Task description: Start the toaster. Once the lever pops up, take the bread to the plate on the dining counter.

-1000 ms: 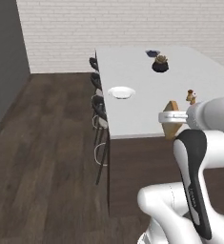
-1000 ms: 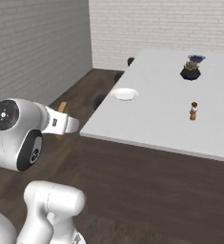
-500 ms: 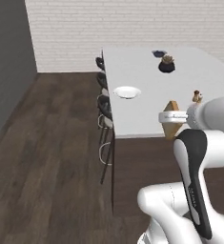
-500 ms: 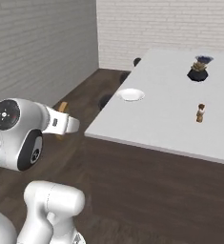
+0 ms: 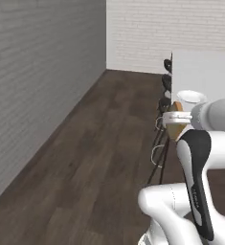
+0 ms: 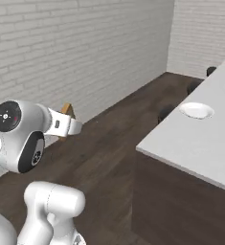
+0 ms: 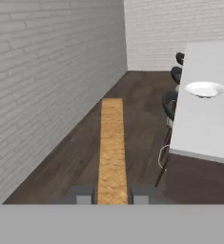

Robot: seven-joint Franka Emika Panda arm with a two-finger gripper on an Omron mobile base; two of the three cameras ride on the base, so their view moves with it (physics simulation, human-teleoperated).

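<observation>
The gripper is clamped on the bread, one fingertip on each flat face. In the hand view the slice is seen edge-on, its long axis running straight away from the fingers, over the dark wood floor beside the grey brick wall. The base views show what the hand view does not: the tan face of the bread projecting beyond the white gripper, held in the air off the dining counter. The plate rests near the long edge of the counter, above the stools, well apart from the slice.
</observation>
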